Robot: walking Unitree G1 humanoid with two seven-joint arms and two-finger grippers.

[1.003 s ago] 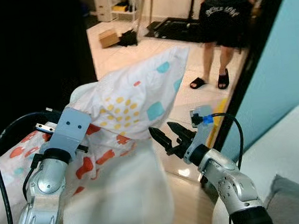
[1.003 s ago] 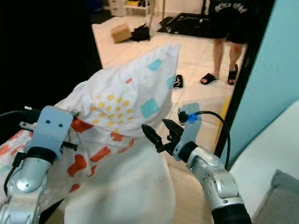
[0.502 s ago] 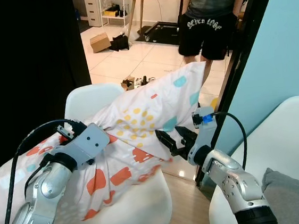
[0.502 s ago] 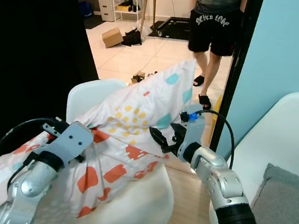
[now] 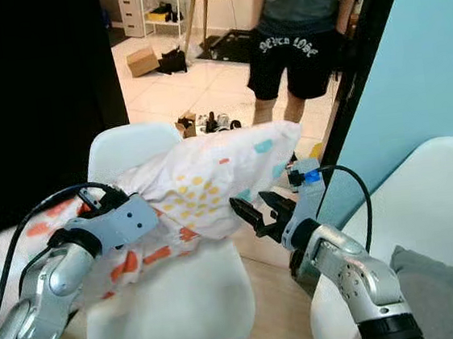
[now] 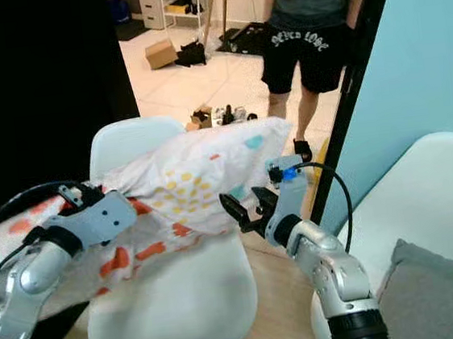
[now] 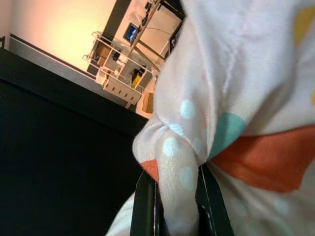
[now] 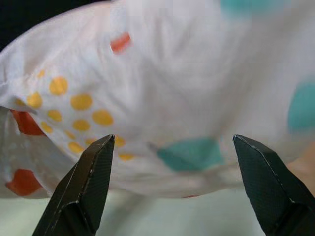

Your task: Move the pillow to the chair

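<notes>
A white pillow (image 5: 203, 176) with orange, yellow and teal spots is held over the white chair (image 5: 176, 304), in front of its backrest (image 5: 126, 143). My left gripper (image 7: 172, 206) is shut on a bunched fold of the pillow's cover near its middle; the wrist housing (image 5: 114, 222) sits against the fabric. My right gripper (image 5: 256, 208) hovers open just under the pillow's right end, its fingers (image 8: 83, 182) spread wide and apart from the cloth.
A person (image 5: 297, 32) in black shorts stands in the doorway beyond the chair. A second white chair (image 5: 425, 205) with a grey cushion (image 5: 450, 292) is at the right, next to a blue wall (image 5: 433, 51). Shoes and a box lie on the far floor.
The pillow has come down a little but is still held in the air over the chair. The camera shifted and the person stepped nearer. The right gripper stays open below the pillow.
</notes>
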